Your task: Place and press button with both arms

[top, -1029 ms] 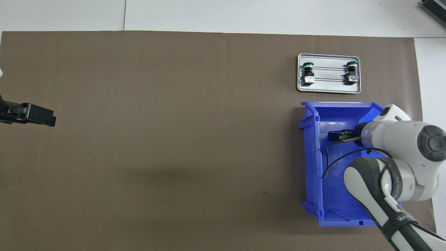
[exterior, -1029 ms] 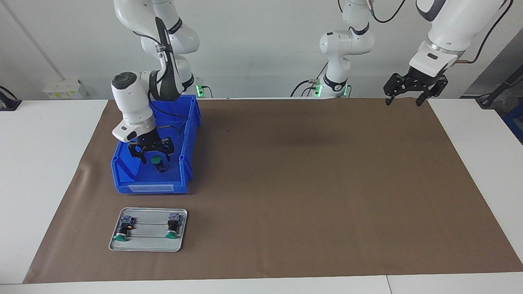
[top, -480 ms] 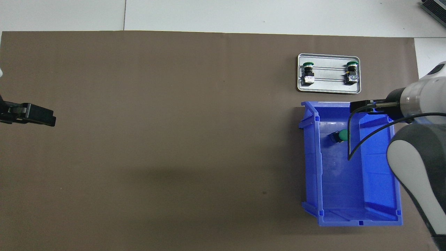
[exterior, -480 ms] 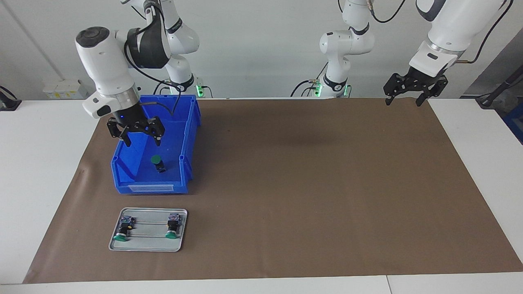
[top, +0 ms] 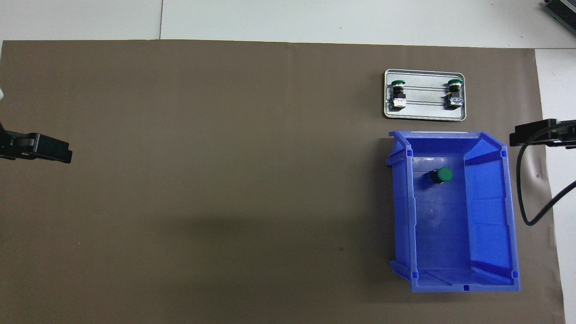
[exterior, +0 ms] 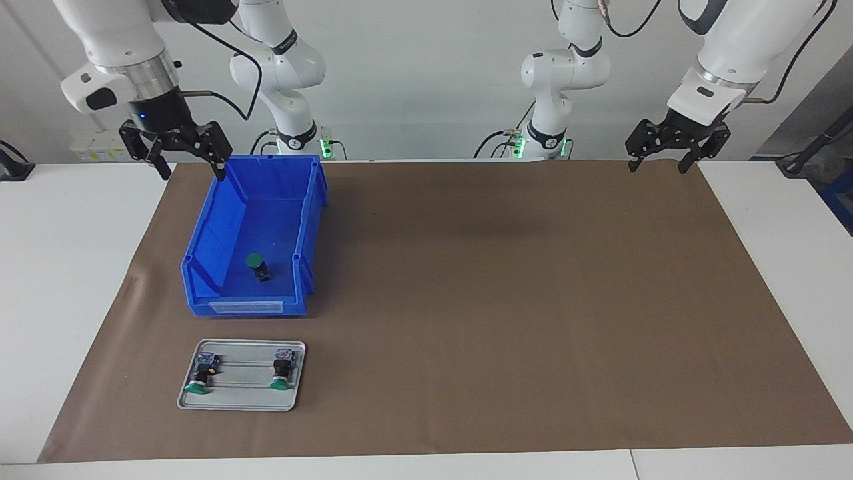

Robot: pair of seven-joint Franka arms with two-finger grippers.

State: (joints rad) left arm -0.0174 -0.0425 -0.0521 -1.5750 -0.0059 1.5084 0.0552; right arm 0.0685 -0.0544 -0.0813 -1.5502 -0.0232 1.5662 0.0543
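A brown mat [exterior: 506,300] covers most of the white table [exterior: 60,267] and fills nearly the whole frame in the overhead view. On it, at the left of centre in the facing view (lower right in the overhead view), stands a blue bin [exterior: 303,207] with open top and high walls. Just below the bin in the facing view, toward the lower left of the frame, lies a small metal tray [exterior: 243,403], apart from the bin. Two green-capped buttons lie on it on their sides, one [exterior: 200,375] near each short end, the other [exterior: 280,371] beside the first, their caps pointing away from the robots.

The button [exterior: 256,265] sits alone on the bin's floor, near the bin's low front wall and toward the tray, green cap tilted upward; the bin's walls ring it on all sides.

The right gripper [exterior: 190,172] hangs in the upper left of the facing view, high over the bin's end nearest the tray, jaws spread wide and holding nothing; its black cable [top: 533,180] loops down at the overhead view's right edge. The left gripper [exterior: 656,165] waits in the upper right of the facing view, over the mat's edge, jaws also spread wide and empty.
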